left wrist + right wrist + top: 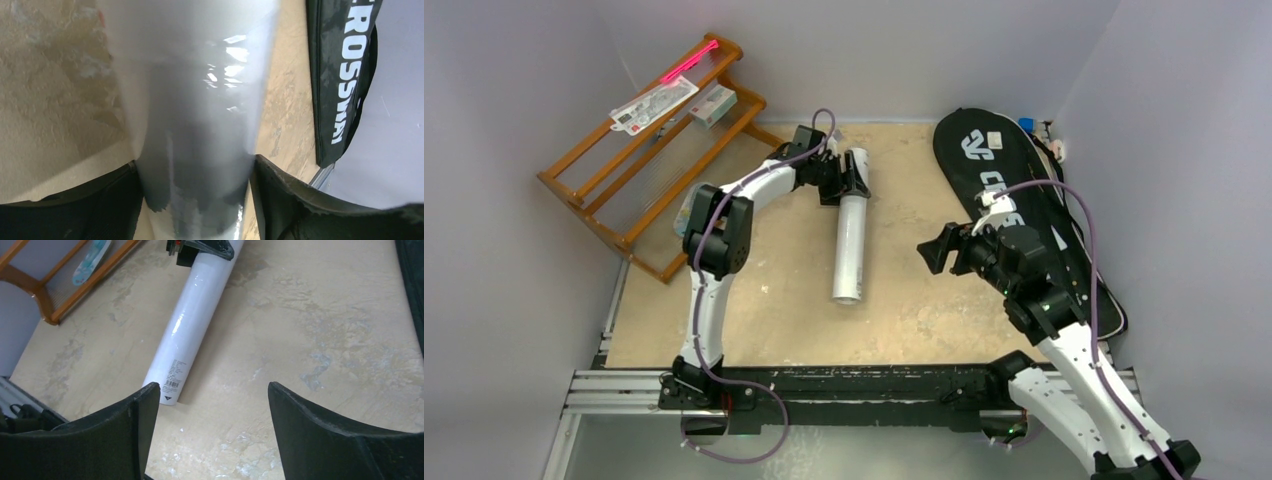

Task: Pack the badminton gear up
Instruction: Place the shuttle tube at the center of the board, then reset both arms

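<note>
The long white-silver tube (pixel 851 235) lies on the tan table, pointing from the back toward the near edge. My left gripper (pixel 852 175) straddles its far end, and in the left wrist view (pixel 195 165) both black fingers press the tube (pixel 195 100) on either side. My right gripper (pixel 929 250) hovers open to the right of the tube's near end, with only bare table between its fingers (pixel 214 390). The tube (pixel 192 325) shows ahead of it on the left. A black racket bag (pixel 1014 190) with white lettering lies along the right wall. No rackets or shuttlecocks show.
An orange wooden rack (pixel 624 190) stands at the back left, carrying a small white carton (pixel 714 104) and a pink-edged card (pixel 656 103). A pale blue item (pixel 90 260) leans by the rack. The right arm reaches over the bag. Grey walls close in on three sides.
</note>
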Tool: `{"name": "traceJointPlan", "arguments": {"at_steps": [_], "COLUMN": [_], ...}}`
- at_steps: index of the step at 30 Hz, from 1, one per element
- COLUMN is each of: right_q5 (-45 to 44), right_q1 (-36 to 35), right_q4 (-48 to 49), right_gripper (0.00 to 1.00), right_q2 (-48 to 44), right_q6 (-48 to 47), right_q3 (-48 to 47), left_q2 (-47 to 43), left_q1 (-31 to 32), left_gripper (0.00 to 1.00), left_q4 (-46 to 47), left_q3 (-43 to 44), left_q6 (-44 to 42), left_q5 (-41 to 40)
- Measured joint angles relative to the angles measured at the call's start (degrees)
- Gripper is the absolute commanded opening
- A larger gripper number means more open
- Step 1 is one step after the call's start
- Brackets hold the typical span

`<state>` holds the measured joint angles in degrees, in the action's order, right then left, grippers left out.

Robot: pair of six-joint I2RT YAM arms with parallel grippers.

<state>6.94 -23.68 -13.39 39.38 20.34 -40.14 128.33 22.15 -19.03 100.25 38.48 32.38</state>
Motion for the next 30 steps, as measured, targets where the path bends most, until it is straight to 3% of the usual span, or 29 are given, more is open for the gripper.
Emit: {"name": "traceJointPlan", "arguments": {"at_steps": [3, 12, 21, 30], "right_q5": [-1.5, -10.3, -15.9, -12.6], "right_q1": [0.0, 0.0, 0.0, 0.0], "right_q4": [0.9, 4.7, 11.9, 35.5], "right_gripper": [0.98, 0.99, 0.99, 0.92], "right_q2": [-0.5, -5.4, -5.7, -3.4], "right_q6": [0.0, -1.3, -6.4, -18.1], "right_q3": [1.2, 8.4, 10.4, 26.6], "left_q2": [2.6, -2.3, -35.1, -59.5], "left_q1": [0.0, -0.1, 0.0, 2.5], "left_gripper": [0.79, 0.85, 0.88, 0.89], "left_q4": [-0.9, -3.9, 12.3, 33.0], "left_q3": [2.0, -1.2, -30.5, -62.1], "left_q6": [-0.1, -3.5, -7.2, -21.1], "left_q5": [-0.3, -7.4, -16.7, -35.2]}}
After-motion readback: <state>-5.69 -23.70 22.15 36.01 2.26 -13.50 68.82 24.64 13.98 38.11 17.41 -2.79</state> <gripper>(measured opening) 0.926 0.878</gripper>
